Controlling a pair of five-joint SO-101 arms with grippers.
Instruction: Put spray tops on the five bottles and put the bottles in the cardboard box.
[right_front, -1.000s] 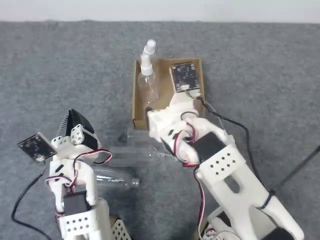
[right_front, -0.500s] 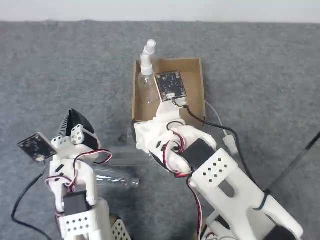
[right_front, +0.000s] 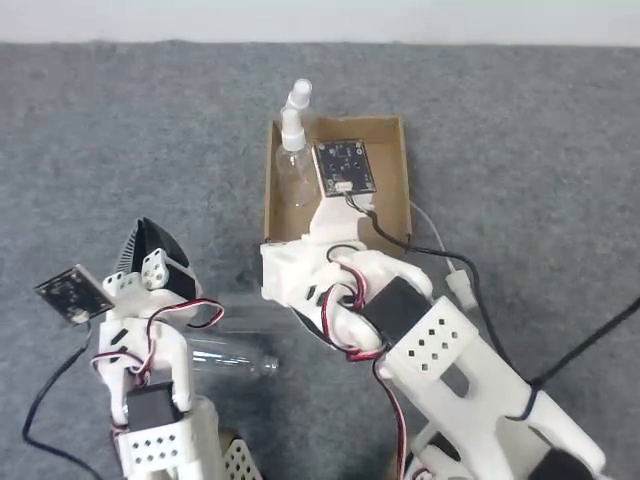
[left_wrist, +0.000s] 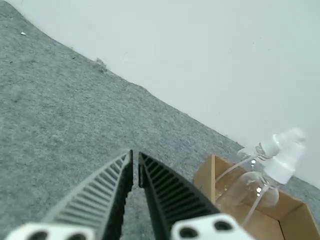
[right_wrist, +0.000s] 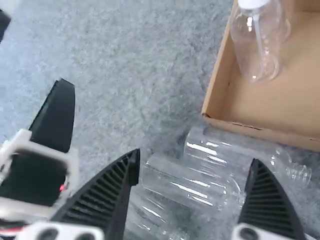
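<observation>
Entry, R arm:
- right claw (right_wrist: 194, 158): spread wide. Since 1 s ago you've swung it from over cardboard box (right_front: 404, 160) back to uncapped bottles (right_wrist: 200, 185) lying on counter (right_front: 120, 130) beside box front.
- left claw (left_wrist: 135, 154): pressed together, empty, unmoved.
- In box: 2 capped bottles (right_front: 297, 165).
- Est.: next pickup starting, approx. 3 left.

surface (right_front: 120, 120): grey rough felt-like cloth. brown cardboard box (right_front: 387, 195): matt, paper-fibre. clear plastic bottles (right_wrist: 192, 182): glossy, smooth. white plastic spray tops (left_wrist: 285, 152): smooth. left end effector (left_wrist: 136, 154), right end effector (right_wrist: 194, 160): black ribbed matt plastic.
</observation>
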